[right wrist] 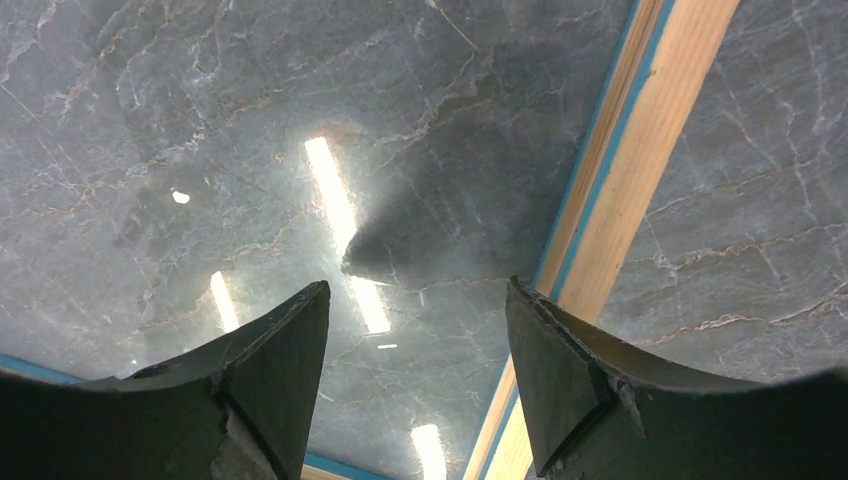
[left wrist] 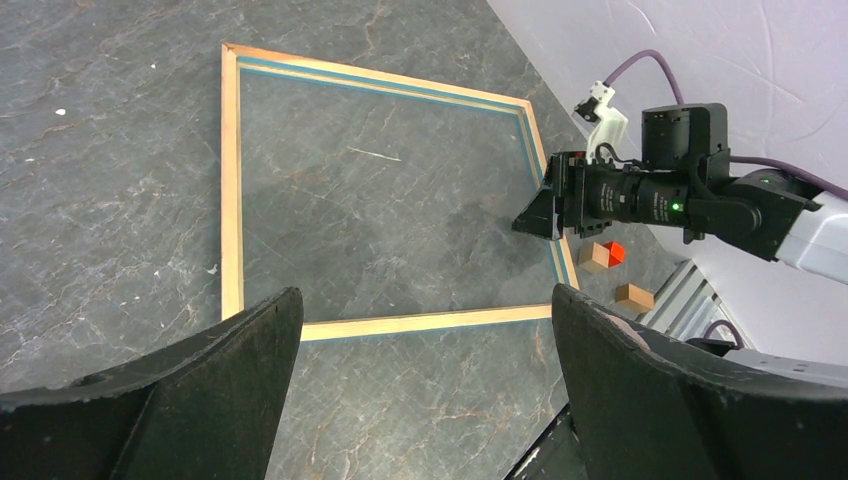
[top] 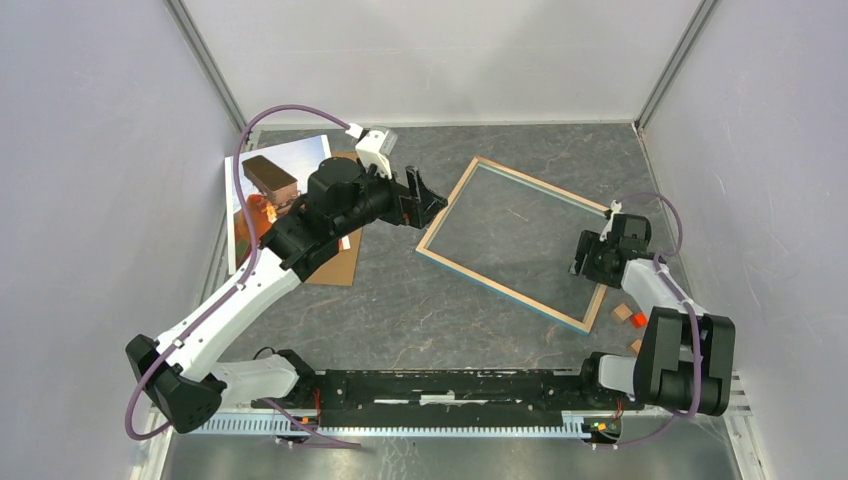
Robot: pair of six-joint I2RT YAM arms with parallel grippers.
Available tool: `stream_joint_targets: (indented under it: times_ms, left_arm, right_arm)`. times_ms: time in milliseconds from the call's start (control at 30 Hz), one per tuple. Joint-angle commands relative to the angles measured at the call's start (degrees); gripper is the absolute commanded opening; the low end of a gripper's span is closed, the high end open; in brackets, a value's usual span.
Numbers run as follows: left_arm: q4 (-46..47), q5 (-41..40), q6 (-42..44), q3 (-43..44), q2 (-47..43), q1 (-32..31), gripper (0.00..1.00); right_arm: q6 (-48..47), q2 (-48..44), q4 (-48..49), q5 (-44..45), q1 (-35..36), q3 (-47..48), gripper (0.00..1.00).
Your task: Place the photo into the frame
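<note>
frame (top: 500,290) flanked, nothing gripped

the left gripper (left wrist: 425,298) is held wide open and empty just beside the frame's left edge. the right gripper (right wrist: 415,292) is spread, empty, over its right rim. the photo (top: 285,165) is seen far left, partly hidden under the left arm.

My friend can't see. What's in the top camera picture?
A thin rectangular light-wood frame with a blue edge and clear pane lies empty on the grey table. The open left gripper is by its left rim, the open right gripper over its right side. The hot-air-balloon paper photo lies left, partly under the left arm.
</note>
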Motion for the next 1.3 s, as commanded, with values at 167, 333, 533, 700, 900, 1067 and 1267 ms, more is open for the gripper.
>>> stream_joint_targets:
  times_ms: [167, 333, 533, 700, 900, 1067, 1267]
  left_arm:
    - [1.13, -0.40, -0.49, 2.15, -1.79, 0.39, 1.00]
    - [1.13, -0.04, -0.71, 2.11, -1.42, 0.69, 1.00]
    - [0.63, -2.98, 0.94, 1.96, -0.96, 0.79, 1.00]
    - [0.23, -4.69, 1.86, 1.89, 0.33, 0.92, 1.00]
    - [-0.27, -8.13, 3.42, 1.67, 2.81, 0.85, 1.00]
    - [-1.21, -14.03, 5.28, 1.33, 4.94, 0.94, 1.00]
    - [-8.79, -9.21, -4.56, -4.78, 0.91, 15.75, 1.00]
  right_arm:
    - [0.10, -4.25, -7.24, 1.11, 1.20, 10.47, 0.73]
    - [-0.60, -9.06, -9.14, -2.51, 4.47, 16.69, 0.80]
    - [1.40, -11.54, -0.61, -12.54, 9.28, 10.70, 0.81]
    - [7.28, -12.52, 10.66, -18.28, 16.95, 2.93, 0.83]
    - [11.33, -8.57, 20.95, -17.43, 27.01, -2.63, 0.84]
    - [17.52, -0.73, 33.29, -17.41, 36.72, -1.96, 0.84]
    - [25.17, 13.26, 42.92, -12.24, 46.43, 9.29, 0.83]
